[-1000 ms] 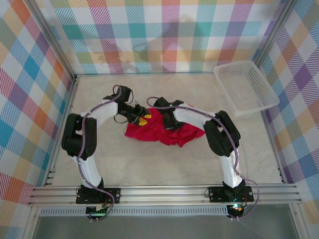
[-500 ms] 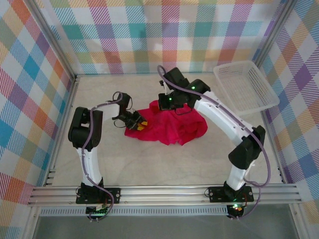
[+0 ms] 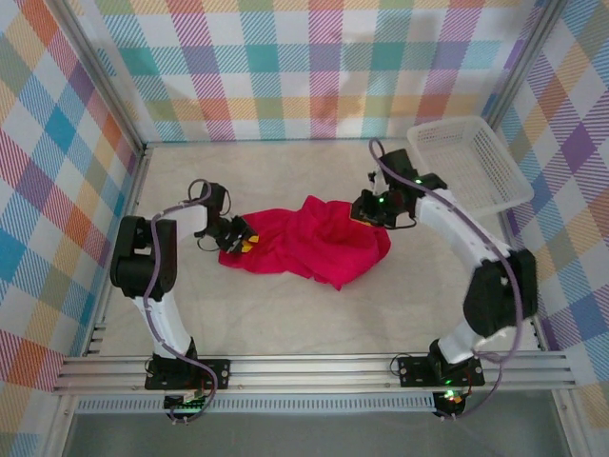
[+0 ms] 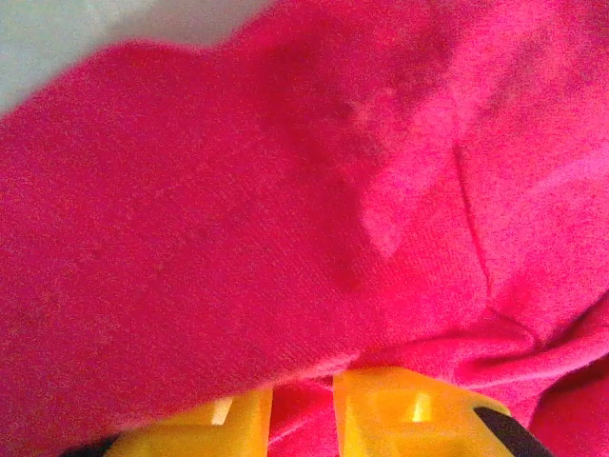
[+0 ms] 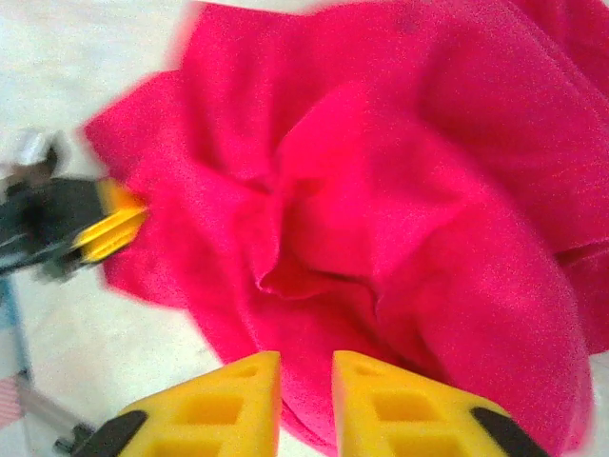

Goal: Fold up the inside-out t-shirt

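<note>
No legible text or labels.

Pairs white tubular links with bulky black joint housings on left arm [image 3: 164, 319] and right arm [image 3: 452, 233] alike. Trails a thin lilac cable [image 3: 379, 152] back from each wrist, a small green light [image 3: 381, 200] just behind the right hand [image 5: 306, 362]. Ends in bright yellow fingers [image 5: 409, 407] with moulded recesses.

The t-shirt [image 3: 314, 249] is crimson red, the table [image 3: 285, 319] cream-marbled, the basket [image 3: 471, 168] white, the walls [image 3: 324, 67] multicoloured plaid.
</note>
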`<state>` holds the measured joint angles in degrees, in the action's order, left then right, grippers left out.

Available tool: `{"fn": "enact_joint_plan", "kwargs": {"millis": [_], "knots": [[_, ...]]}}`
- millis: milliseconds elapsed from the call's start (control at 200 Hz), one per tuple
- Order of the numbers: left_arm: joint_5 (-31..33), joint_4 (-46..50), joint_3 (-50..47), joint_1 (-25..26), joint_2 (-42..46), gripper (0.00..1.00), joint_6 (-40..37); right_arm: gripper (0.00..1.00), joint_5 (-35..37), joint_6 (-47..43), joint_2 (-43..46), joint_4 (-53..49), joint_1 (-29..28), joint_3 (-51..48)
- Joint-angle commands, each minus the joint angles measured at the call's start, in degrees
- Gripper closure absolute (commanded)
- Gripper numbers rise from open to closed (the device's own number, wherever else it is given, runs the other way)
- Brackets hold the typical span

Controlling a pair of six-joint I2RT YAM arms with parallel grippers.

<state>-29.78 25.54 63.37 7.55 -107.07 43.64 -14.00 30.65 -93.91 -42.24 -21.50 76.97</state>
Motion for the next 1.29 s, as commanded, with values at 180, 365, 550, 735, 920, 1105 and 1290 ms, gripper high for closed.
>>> {"fn": "enact_joint_plan", "kwargs": {"millis": [180,365,550,735,920,1105,1290], "knots": [[6.3,5.4,-1.7,5.0,9.0,0.76,-2.4,0.80,19.3,9.7,0.1,-6.5,-4.3,-0.3],[5.3,4.4,-1.7,6.1,10.2,0.76,-1.7,0.65,15.2,8.6,0.8,-0.4,-9.2,-2.4],[4.9,4.7,-1.6,6.7,9.5,0.76,-1.7,0.69,21.9,8.7,-7.8,-7.2,-10.4,2.8],[5.8,4.8,-2.4,6.7,9.3,0.76,-2.3,0.65,21.3,8.5,-10.8,-5.5,-10.9,3.7],[5.2,4.4,-2.2,6.6,7.2,0.76,-2.5,0.59,22.6,9.1,-13.1,-5.9,-10.9,5.1],[5.4,4.9,-1.9,6.5,6.8,0.77,-3.1,0.68,22.6,9.1,-15.9,-6.9,-10.9,7.0],[5.2,4.4,-2.4,4.9,5.5,0.78,-3.6,1.00,25.5,8.4,-12.9,-13.3,-10.9,11.7]]}}
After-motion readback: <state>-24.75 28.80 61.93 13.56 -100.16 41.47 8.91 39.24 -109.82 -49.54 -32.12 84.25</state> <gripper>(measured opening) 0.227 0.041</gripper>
